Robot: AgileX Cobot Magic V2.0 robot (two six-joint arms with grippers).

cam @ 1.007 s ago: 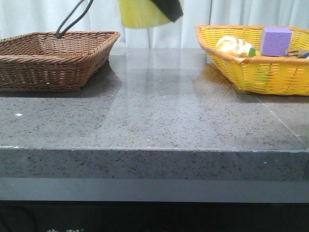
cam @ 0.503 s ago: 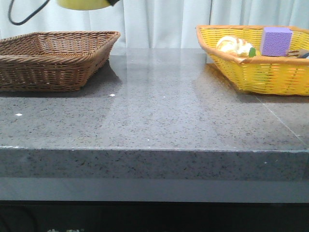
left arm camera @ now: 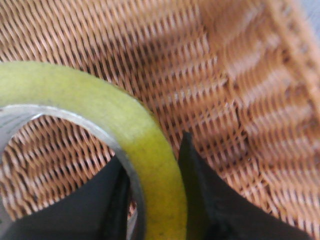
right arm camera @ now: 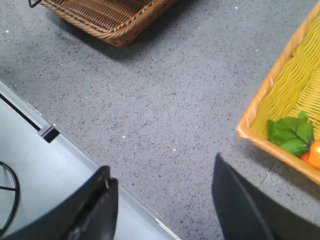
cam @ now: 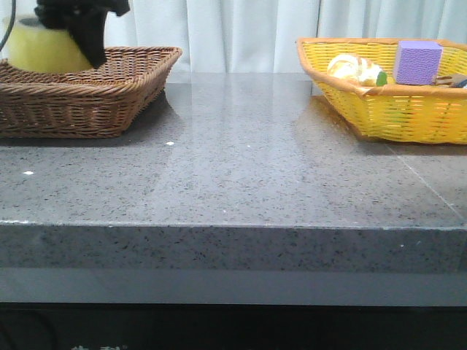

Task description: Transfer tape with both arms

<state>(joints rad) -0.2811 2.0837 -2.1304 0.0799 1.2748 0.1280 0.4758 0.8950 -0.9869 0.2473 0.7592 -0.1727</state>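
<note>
The yellow-green tape [cam: 45, 49] is over the brown wicker basket [cam: 124, 91] at the far left, low inside its rim. My left gripper [cam: 80, 29] is shut on the tape; its body hides part of the roll. In the left wrist view the tape [left arm camera: 120, 120] has its wall pinched between the two black fingers, one inside the ring and one outside, and my left gripper [left arm camera: 152, 165] is over the basket's woven floor [left arm camera: 220, 85]. My right gripper [right arm camera: 160, 180] is open and empty, high above the table's front edge; it does not show in the front view.
A yellow wicker basket [cam: 408, 109] at the right holds a purple cube [cam: 417, 62] and a cream-and-orange lump [cam: 354, 69]. In the right wrist view its corner [right arm camera: 260, 115] shows with green leaves [right arm camera: 291, 132], and the brown basket's corner [right arm camera: 107, 20].
My left arm has carried the tape from above the table's middle leftward and down into the brown basket. The right side of the front view has not changed.
</note>
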